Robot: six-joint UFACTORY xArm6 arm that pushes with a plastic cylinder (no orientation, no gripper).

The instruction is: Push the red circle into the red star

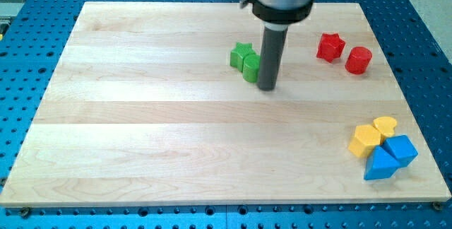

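My tip (267,87) has no fingers and touches the green round block (251,67); going right toward the red circle block (358,60), it could strike the red star block (330,47) first.

Bystander blocks on a wooden board (141,130)

Green star (240,54) touches a green block (251,67) at its 5 o'clock; two yellow blocks (374,136) and two blue blocks (390,157) cluster at the board's 4 o'clock.

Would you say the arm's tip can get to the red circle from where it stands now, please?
Probably yes. My tip sits beside the green blocks, at their right edge. Bare board lies between it and the red circle. The red star sits just left of the circle.
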